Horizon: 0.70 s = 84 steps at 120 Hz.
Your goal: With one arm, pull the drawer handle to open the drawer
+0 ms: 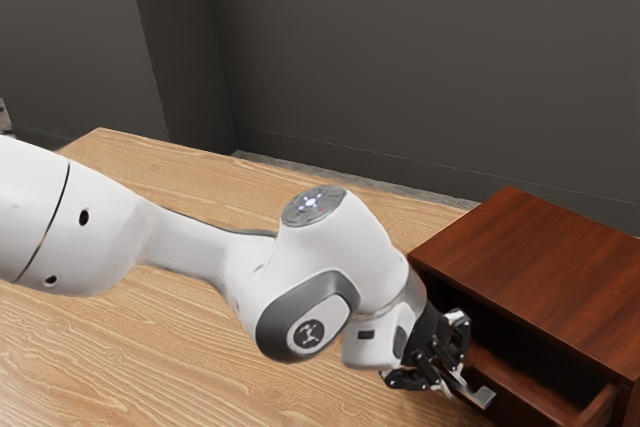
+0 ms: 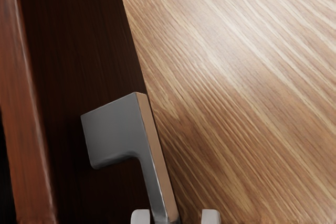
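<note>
A dark red-brown wooden cabinet stands on the table at the exterior view's right. Its drawer sticks out of the cabinet's front toward the arm, with its inside showing. A silver angled handle is fixed to the drawer front. My black gripper is at this handle. In the wrist view the handle runs down between my gripper. One fingertip lies against the bar and the other fingertip stands a little apart from it, so the gripper is open around the handle.
The light wooden table stretches to the exterior view's left and back, under and behind my arm. Dark grey walls close off the far side. The cabinet takes up the table's near right corner.
</note>
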Available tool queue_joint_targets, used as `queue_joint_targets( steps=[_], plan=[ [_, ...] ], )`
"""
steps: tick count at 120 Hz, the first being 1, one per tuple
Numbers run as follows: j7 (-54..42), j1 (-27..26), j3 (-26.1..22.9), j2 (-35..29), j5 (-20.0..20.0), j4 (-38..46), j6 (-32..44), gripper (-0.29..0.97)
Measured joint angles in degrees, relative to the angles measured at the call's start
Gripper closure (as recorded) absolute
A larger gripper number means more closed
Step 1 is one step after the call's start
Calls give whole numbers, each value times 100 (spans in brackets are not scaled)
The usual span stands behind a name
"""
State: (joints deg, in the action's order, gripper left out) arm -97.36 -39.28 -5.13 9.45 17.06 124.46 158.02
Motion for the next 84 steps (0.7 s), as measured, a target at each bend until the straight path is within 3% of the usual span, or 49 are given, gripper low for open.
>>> queue_joint_targets(
  steps=[35, 84],
  plan=[
    [-2, -129, -3, -834, 11, 890, 9, 79],
    [4, -364, -25, -1264, 281, 1512, 21, 79]
  ],
)
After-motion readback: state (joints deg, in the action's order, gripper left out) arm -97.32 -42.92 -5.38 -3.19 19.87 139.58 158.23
